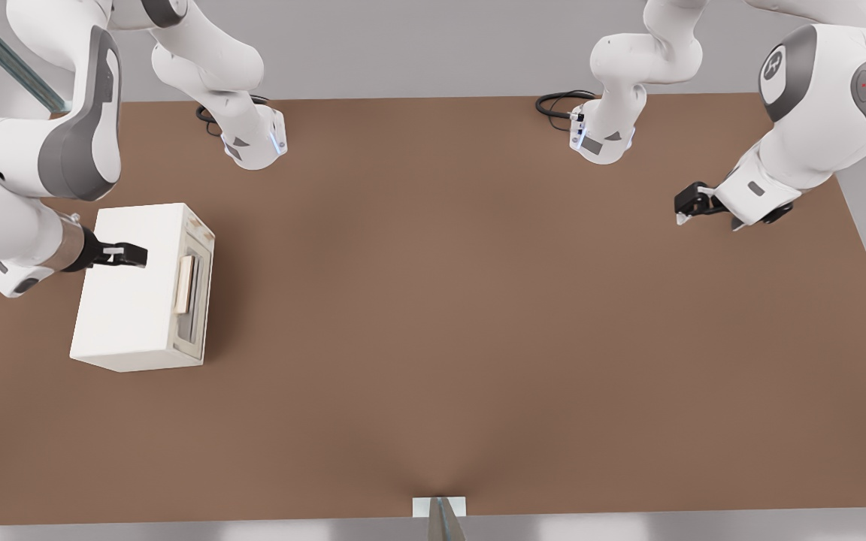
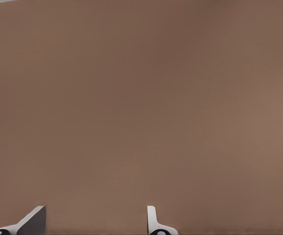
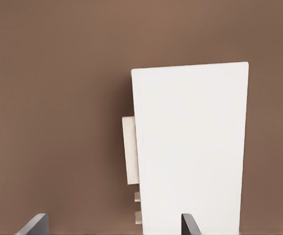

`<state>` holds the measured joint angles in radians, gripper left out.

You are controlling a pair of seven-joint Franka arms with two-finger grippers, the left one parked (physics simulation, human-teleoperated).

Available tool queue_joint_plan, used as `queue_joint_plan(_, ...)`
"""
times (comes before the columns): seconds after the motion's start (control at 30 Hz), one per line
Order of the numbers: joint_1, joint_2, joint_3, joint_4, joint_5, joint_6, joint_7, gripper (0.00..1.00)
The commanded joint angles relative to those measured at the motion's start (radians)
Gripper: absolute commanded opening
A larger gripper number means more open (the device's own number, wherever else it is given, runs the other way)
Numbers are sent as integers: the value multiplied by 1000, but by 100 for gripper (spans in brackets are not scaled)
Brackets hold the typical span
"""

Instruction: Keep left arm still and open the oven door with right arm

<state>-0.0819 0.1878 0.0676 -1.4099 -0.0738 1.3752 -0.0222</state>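
The small cream-white rectangular oven (image 1: pixel 132 289) is seen standing on the flat brown bench (image 1: pixel 478 338) at the front view's left. Its narrow door with grey window (image 1: pixel 194 293) is shut, the pale beige bar handle (image 1: pixel 184 283) facing the front view's right. The right arm's black two-finger pincer (image 1: pixel 126 255) is held above the oven's plain top, fingers (image 3: pixel 189 225) spread wide, nothing gripped

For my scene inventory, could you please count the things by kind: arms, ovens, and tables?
Robot arms: 2, the right arm with its gripper over the oven, and the left arm
Ovens: 1, the oven, door shut
Tables: 1, the table
Total: 4
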Motion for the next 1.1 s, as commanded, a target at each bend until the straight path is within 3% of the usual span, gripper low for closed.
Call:
queue_joint_plan(0.0,2,-1,0,-1,-11,-16,-27,100)
queue_joint_plan(0.1,37,16,-2,-20,-58,-57,-27,100)
queue_joint_plan(0.13,54,16,0,-60,-77,-90,-25,32)
queue_joint_plan(0.17,96,19,1,-99,-156,-93,-16,21)
queue_joint_plan(0.27,215,30,5,-205,-290,-44,94,21)
queue_joint_plan(0.47,269,61,6,-368,-609,143,217,21)
queue_joint_plan(0.63,287,133,11,-360,-626,183,413,21)
queue_joint_plan(1.07,303,153,11,-460,-618,232,539,21)
